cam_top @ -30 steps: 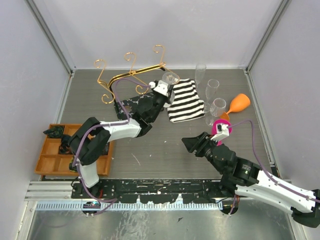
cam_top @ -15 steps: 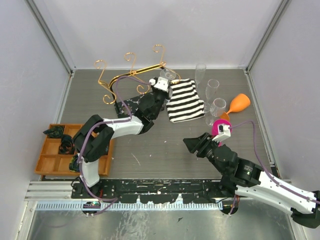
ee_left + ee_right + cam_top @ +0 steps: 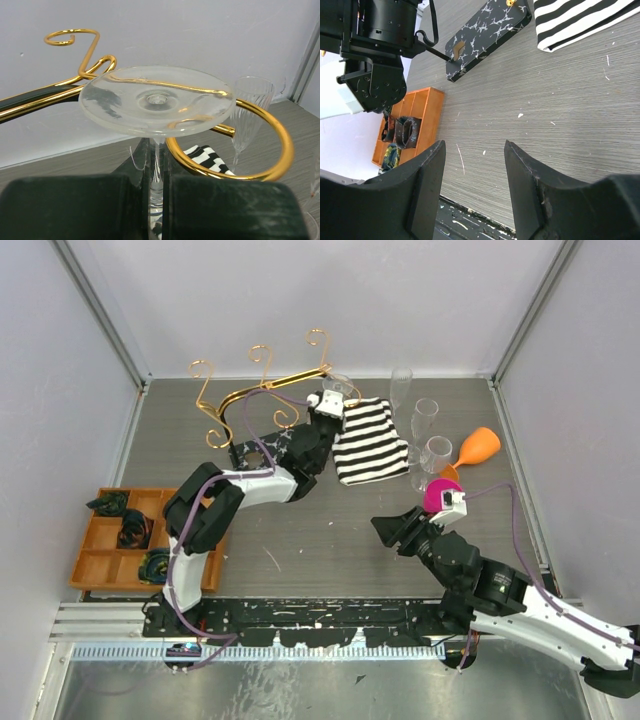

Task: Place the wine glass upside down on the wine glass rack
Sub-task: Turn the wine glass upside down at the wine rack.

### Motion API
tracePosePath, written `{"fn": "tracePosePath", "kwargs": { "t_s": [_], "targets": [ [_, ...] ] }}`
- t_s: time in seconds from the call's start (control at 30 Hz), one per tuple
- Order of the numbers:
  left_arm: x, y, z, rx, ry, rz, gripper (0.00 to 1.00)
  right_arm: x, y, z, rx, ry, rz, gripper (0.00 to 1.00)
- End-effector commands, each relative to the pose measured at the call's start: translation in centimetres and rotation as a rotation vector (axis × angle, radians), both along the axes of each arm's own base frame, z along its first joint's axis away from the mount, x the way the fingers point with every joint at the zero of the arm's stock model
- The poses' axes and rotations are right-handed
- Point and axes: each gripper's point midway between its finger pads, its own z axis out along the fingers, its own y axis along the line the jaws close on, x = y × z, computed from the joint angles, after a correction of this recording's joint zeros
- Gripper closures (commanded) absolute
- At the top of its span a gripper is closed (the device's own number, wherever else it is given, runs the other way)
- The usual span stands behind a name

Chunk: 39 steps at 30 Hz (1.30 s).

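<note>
clear wine glass [image 3: 156, 100], foot up, pinched by the left pincer [image 3: 156, 192] at the gold rack [image 3: 272, 167]; right pincer [image 3: 474, 152] spread.

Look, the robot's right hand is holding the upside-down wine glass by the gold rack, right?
No, it's the left gripper holding the upside-down wine glass by the gold rack. The left wrist view shows it shut on the stem. The right gripper is open and empty.

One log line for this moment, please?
left gripper: shut on wine glass stem | wine glass rack: adjacent | right gripper: open
</note>
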Motion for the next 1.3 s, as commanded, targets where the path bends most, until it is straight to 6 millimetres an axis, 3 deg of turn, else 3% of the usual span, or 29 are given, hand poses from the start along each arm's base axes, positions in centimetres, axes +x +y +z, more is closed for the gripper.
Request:
{"fn": "tracePosePath", "kwargs": {
  "t_s": [0.0, 0.4, 0.83, 1.27],
  "targets": [
    [0.4, -0.2, 3.4, -0.063, -0.088, 0.013, 1.00, 0.3, -1.0, 2.4, 0.046, -0.041, -0.045, 0.44],
    [1.1, -1.7, 3.4, -0.033, -0.100, -0.071, 1.00, 0.3, -1.3, 2.0, 0.044, -0.035, -0.055, 0.44],
    [0.1, -4.6, 2.5, 0.025, -0.121, -0.237, 1.00, 0.2, -1.9, 1.8, 0.044, -0.029, -0.068, 0.44],
    [-1.4, -6.0, 2.2, 0.051, -0.135, -0.362, 0.98, 0.1, -2.1, 1.5, 0.045, -0.023, -0.072, 0.44]
  ]
}}
